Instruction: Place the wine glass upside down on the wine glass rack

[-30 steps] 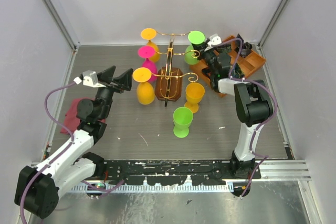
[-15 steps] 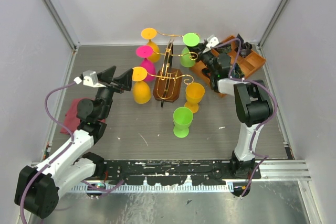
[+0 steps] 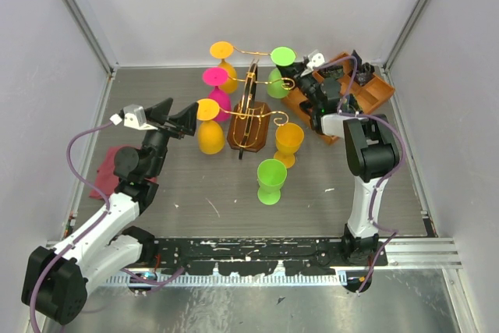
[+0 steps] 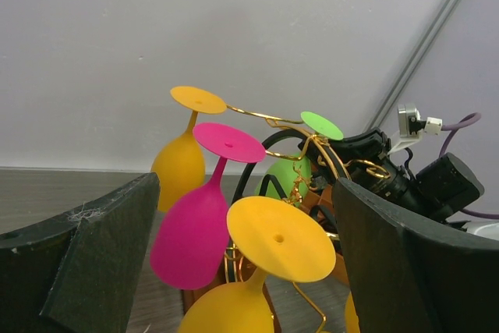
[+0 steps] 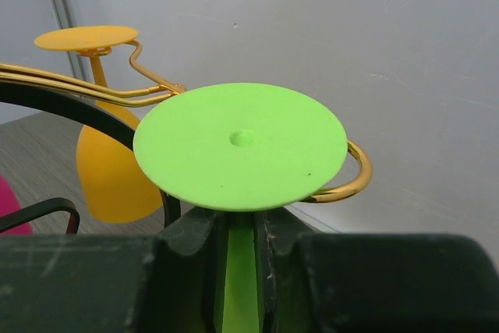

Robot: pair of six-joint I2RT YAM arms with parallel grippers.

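1. Nearest, a green goblet [image 3: 271, 181] stands on the bench [image 3: 195, 193]. A dark red cloth [image 3: 107, 171] lies at the left edge.
2. Just beyond it, an orange goblet [image 3: 288, 143] stands beside the wooden base of the wine glass rack [image 3: 249, 115].
3. The left jaws stand wide open in the air to the left of the rack and grip nothing.
4. Three goblets hang upside down on the rack's left side: an orange one [image 3: 210, 126], a pink one [image 3: 219, 91] and, farthest, a second orange one [image 3: 224, 64].
5. The wine glass [image 3: 283, 57], green, is upside down at the rack's far right arm, foot uppermost.
6. The right jaws are closed on its stem just under the foot. The gold wire passes beneath the foot and curls out at its right edge. Whether the foot rests on the wire cannot be told.
7. An orange tray [image 3: 373, 93] lies beyond the right jaws.
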